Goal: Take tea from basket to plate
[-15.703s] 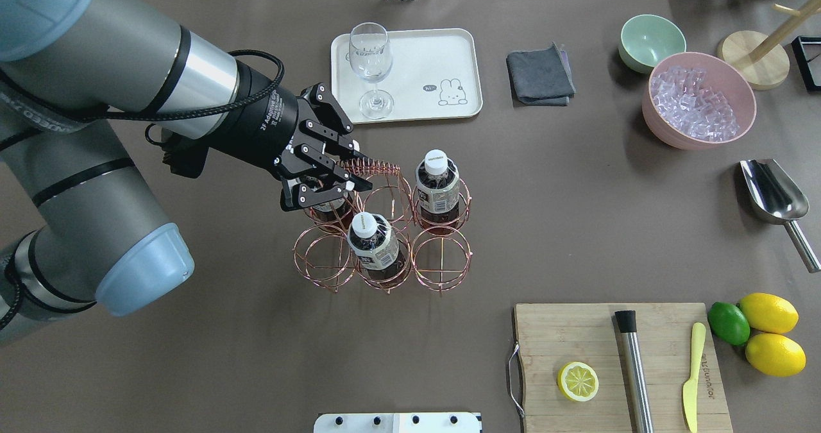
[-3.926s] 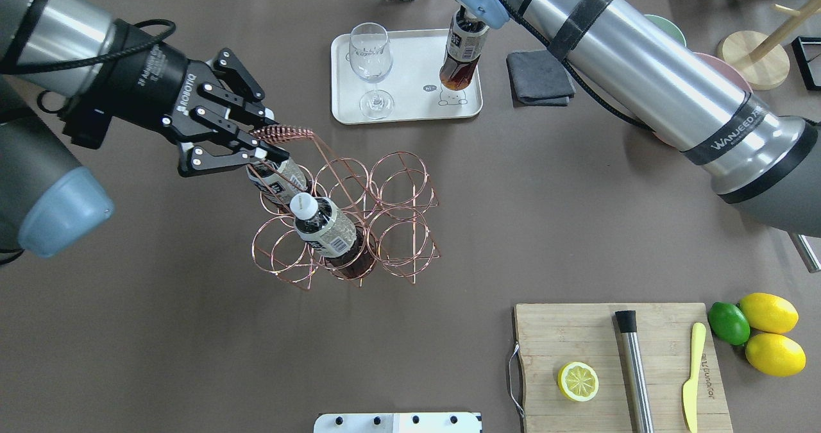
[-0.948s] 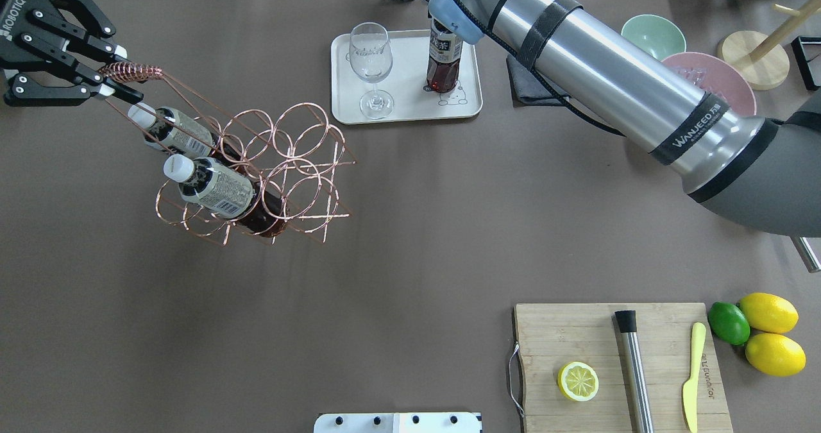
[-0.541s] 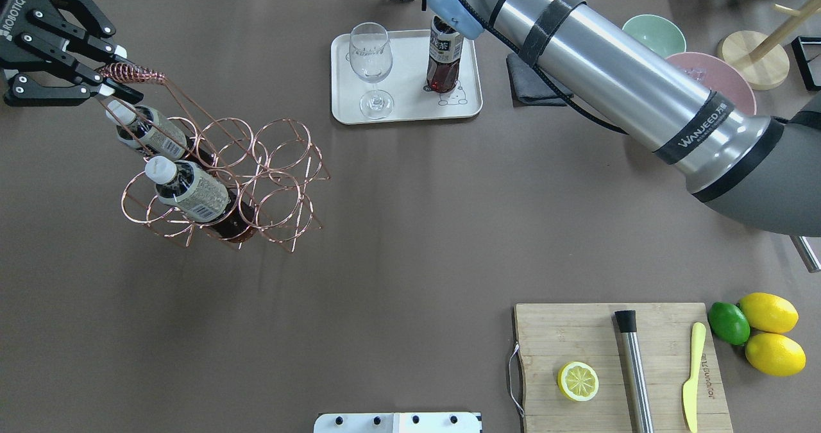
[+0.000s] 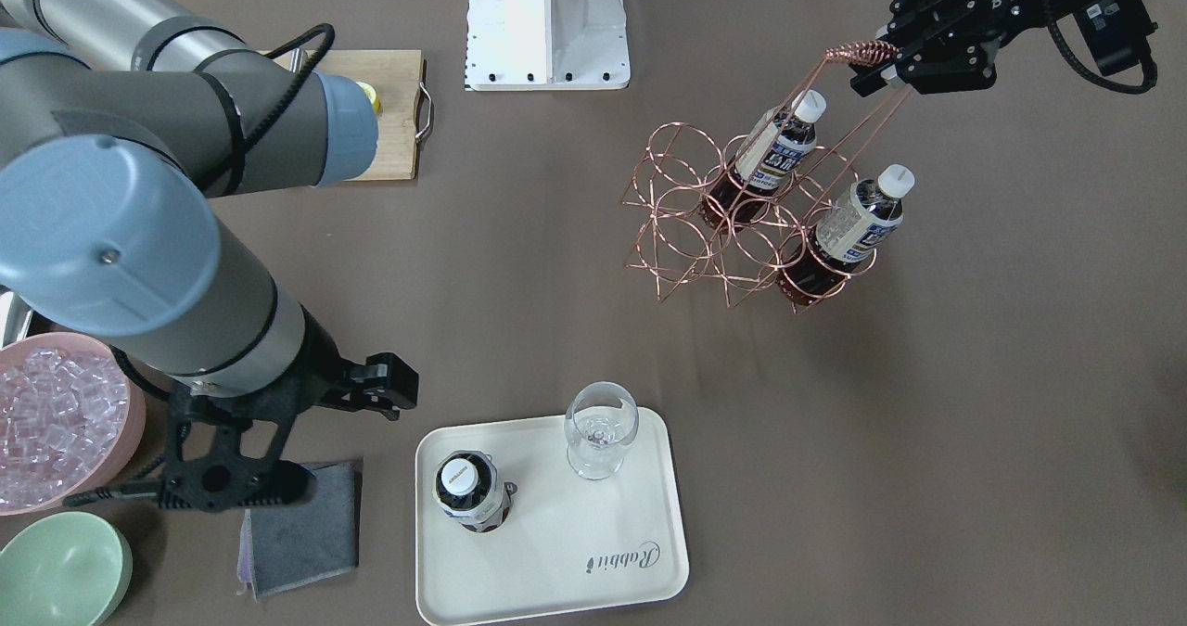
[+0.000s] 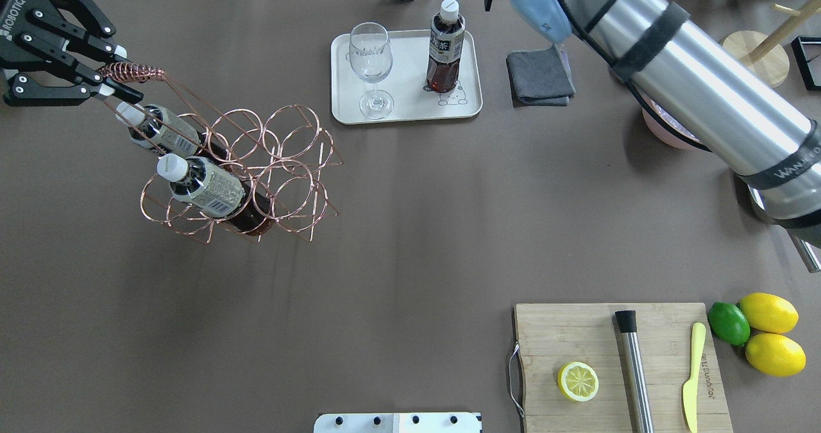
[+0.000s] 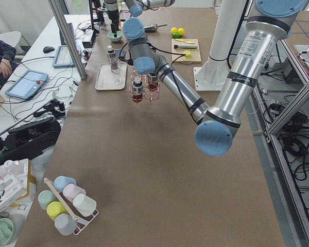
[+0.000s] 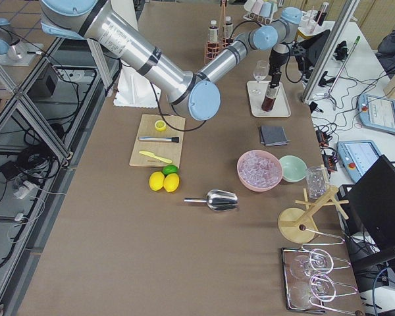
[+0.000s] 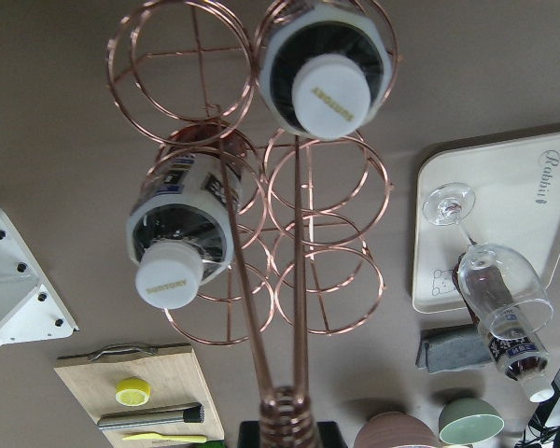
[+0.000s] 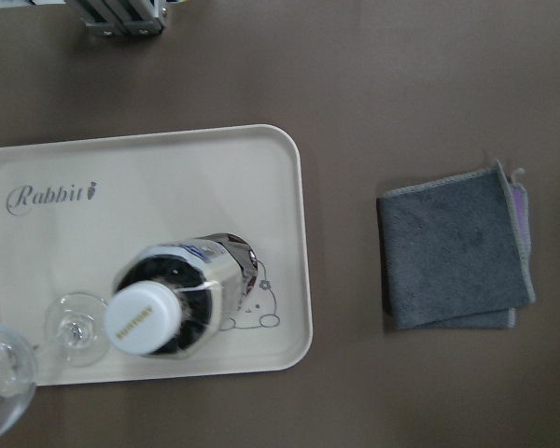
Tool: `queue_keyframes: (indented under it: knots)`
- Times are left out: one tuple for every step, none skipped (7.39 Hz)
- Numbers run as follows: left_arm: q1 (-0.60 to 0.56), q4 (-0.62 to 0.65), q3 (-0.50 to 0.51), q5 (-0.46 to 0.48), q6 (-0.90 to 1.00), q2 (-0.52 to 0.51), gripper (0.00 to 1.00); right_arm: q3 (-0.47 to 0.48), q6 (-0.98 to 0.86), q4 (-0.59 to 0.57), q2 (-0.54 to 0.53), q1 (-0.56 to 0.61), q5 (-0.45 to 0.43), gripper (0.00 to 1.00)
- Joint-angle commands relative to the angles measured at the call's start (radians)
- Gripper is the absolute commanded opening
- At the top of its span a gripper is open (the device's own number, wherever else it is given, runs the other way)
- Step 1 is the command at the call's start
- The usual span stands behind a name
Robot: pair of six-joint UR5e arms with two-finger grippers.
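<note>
Tea [image 6: 446, 54] stands upright on the plate [image 6: 410, 67], at its right end on the rabbit drawing, cap up. Nothing touches it. A stemmed glass [image 6: 370, 61] stands at the left end of the same plate, apart from the bottle.

Right gripper [image 5: 215, 478] holds nothing. It hangs off the right side of the plate, close to a folded grey cloth [image 6: 539, 77]. Its fingers are spread, and the right wrist view shows only the plate, the bottle cap and the cloth below.

Left gripper [image 6: 118, 74] is pinched on the coil-wrapped handle of the basket [image 6: 240, 170], at the far left of the table. The basket hangs tilted from that grip and appears to be off the table. Two more bottles [image 6: 205, 186] lean in cells on its left side; the other four cells are empty.

Step, as judged: delivery of the one bottle looks complete, and this is the release-and-clear stage.

Next move calls for:
- the right arm to go up and away to the right, clear of cap and glass
- the basket to come down level and slowly, as the leaning bottles could slide or tip
- the handle to be let go only once the base sits flat
</note>
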Motion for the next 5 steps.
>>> queue_keyframes:
  knots:
    - [-0.137,0.012,0.264,-0.196,0.261,-0.018,0.00,0.320,-0.175,-0.133,-0.258,0.048,0.007,0.98]
    - [-0.136,0.010,0.264,-0.192,0.261,-0.018,0.00,0.452,-0.203,-0.135,-0.390,0.080,0.012,0.98]
    - [-0.126,0.010,0.262,-0.192,0.261,-0.032,0.00,0.568,-0.225,-0.135,-0.523,0.124,0.036,0.99]
    - [-0.126,0.010,0.265,-0.188,0.267,-0.038,0.00,0.612,-0.304,-0.143,-0.616,0.185,0.071,0.99]
    - [-0.125,0.004,0.264,-0.163,0.268,-0.038,0.00,0.611,-0.439,-0.141,-0.708,0.256,0.099,0.99]
